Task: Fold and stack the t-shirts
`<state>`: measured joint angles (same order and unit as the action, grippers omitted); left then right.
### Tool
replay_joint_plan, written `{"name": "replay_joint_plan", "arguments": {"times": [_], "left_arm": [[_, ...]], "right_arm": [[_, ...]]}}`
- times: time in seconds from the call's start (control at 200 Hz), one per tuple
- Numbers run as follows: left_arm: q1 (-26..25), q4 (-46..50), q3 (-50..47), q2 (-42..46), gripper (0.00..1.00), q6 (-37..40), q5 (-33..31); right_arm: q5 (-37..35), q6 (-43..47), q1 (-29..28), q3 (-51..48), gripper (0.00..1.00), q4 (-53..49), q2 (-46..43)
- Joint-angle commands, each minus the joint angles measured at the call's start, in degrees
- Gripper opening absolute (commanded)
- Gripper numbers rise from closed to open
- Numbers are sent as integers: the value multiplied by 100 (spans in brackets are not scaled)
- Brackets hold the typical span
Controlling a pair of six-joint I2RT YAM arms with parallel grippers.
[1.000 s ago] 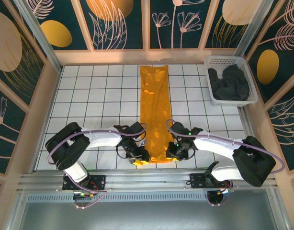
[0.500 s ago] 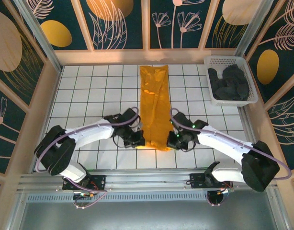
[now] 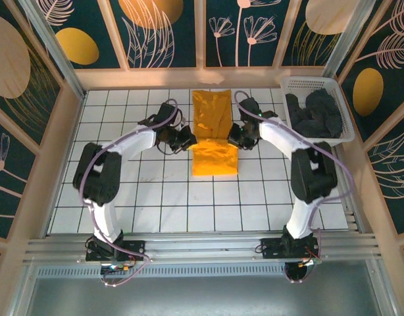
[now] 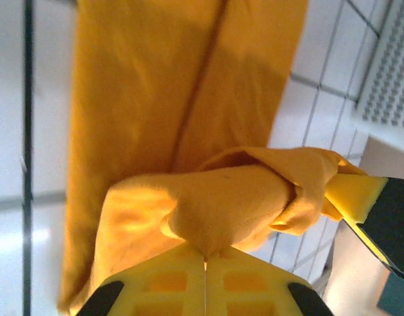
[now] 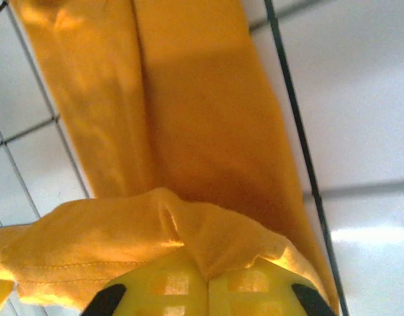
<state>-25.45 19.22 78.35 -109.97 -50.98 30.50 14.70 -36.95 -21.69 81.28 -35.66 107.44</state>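
One mustard t-shirt (image 3: 214,158), narrow strip doubled over itself, edge bunched

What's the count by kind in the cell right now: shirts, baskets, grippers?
mustard t-shirt: 1
dark t-shirt pile: 1 (can't count the shirts in it)
white basket: 1
grippers: 2, left gripper and right gripper, both shut on the mustard t-shirt
Total: 5
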Motion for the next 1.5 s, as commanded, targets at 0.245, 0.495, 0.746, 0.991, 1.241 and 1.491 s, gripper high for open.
{"name": "replay_joint_plan", "arguments": {"times": [0.245, 0.495, 0.746, 0.991, 1.241, 1.491], "left_arm": [[216, -747, -102, 57, 46, -24, -299], [-26, -1554, -2609, 1536, 45, -960, -30], [-345, -2136, -2677, 948, 47, -1380, 7], [-608, -1794, -2151, 116, 41, -1214, -26], [-620, -1694, -2070, 171, 8, -1169, -179], [-627, -1741, -2718, 830, 0, -1233, -85]], "right_arm": [[-801, 664, 155, 498, 63, 155, -105], [-508, 107, 93, -1820, 62, 599, -1556], [230, -514, 75, -2859, 57, 1305, -1569], [657, -840, 76, -2677, 46, 1771, -760], [826, -1070, 29, -2588, 17, 1963, -507], [614, -973, -90, -2696, 0, 1498, -1127]]}}
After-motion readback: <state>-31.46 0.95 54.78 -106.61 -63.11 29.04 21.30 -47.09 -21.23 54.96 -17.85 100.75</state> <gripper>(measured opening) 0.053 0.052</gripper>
